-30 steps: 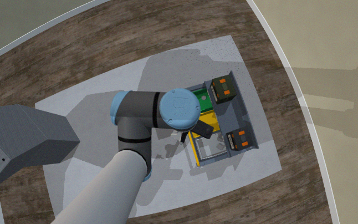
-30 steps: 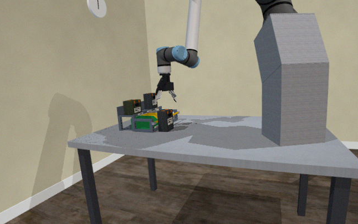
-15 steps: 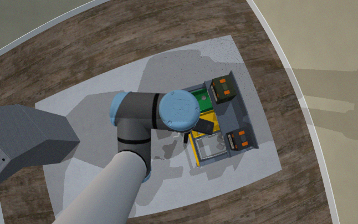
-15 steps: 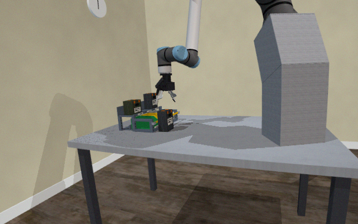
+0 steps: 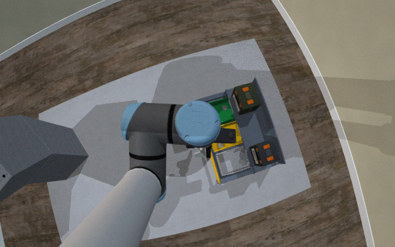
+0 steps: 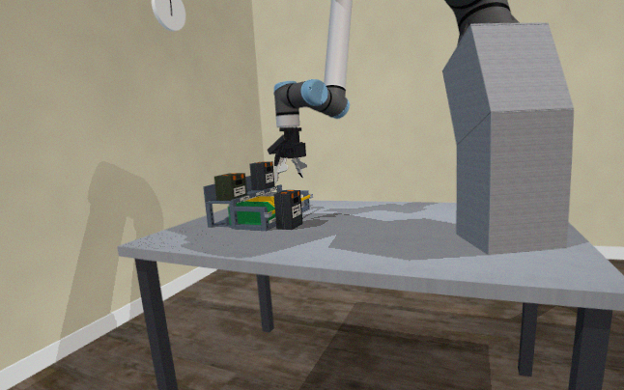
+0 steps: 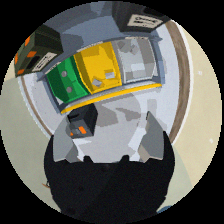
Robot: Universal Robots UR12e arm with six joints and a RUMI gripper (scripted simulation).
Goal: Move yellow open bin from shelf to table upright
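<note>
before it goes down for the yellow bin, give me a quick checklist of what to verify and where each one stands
1. Gripper open and holding nothing: ok.
2. Yellow bin in its slot on the shelf, between the green bin and the grey bin: ok.
3. Parts in the yellow bin: ok, small grey pieces show at its bottom in the wrist view.
4. Gripper lined up over the yellow bin's front wall: cannot tell; in the exterior view it hangs above the shelf, apart from it.
5. Dark box standing at the shelf's front is out of the descent path: cannot tell.
6. Bare table surface for set-down: ok, wide stretch between shelf and pedestal.
</note>
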